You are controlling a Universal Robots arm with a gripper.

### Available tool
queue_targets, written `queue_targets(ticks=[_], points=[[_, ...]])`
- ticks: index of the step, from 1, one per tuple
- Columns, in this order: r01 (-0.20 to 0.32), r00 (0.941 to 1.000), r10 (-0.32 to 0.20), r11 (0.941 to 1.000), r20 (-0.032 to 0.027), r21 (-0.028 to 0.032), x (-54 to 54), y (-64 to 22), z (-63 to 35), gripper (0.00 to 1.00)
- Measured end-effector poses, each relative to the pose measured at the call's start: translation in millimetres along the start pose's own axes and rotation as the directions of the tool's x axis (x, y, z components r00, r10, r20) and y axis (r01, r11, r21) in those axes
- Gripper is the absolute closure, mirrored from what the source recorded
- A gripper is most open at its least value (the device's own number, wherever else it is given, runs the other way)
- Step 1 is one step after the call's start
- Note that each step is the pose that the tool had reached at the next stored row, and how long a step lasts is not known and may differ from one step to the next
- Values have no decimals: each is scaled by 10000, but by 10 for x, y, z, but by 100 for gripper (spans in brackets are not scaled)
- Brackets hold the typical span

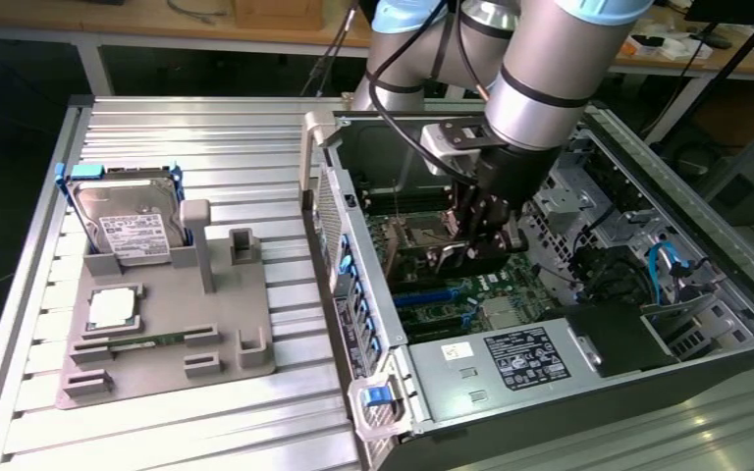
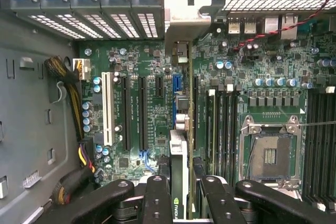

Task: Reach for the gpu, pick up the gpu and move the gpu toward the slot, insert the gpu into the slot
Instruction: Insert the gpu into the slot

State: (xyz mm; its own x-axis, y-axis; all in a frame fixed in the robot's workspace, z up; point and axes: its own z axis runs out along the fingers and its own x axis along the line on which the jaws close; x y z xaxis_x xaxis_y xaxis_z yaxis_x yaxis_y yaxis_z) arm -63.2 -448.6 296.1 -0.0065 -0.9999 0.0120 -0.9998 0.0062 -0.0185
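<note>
My gripper (image 1: 477,247) is down inside the open computer case, above the green motherboard (image 2: 142,56). In the wrist view the gripper (image 2: 181,199) is shut on the gpu (image 2: 177,156), which I see edge-on between the black fingers (image 2: 157,198). The card runs away from the fingers to its silvery metal bracket (image 2: 184,17) at the case's rear wall. The blue slot (image 2: 175,85) shows beside and partly under the card's edge, and the card lies along its line. Whether the card touches the slot I cannot tell. In the exterior view blue slots (image 1: 427,294) lie just in front of the gripper.
The case walls (image 1: 350,285) close in around the arm. On the board are a square processor socket (image 2: 270,153), black memory slots (image 2: 320,140) and a cable bundle (image 2: 68,82). The power supply (image 1: 521,358) sits by the case's rear wall. At the exterior view's left, a grey fixture (image 1: 168,324) holds a hard drive (image 1: 129,231).
</note>
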Motion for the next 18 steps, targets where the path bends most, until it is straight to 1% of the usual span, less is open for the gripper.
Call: queue_targets(ticks=[18], points=[[0, 10000, 0, 10000, 1, 0, 9, 108, 16, 73]])
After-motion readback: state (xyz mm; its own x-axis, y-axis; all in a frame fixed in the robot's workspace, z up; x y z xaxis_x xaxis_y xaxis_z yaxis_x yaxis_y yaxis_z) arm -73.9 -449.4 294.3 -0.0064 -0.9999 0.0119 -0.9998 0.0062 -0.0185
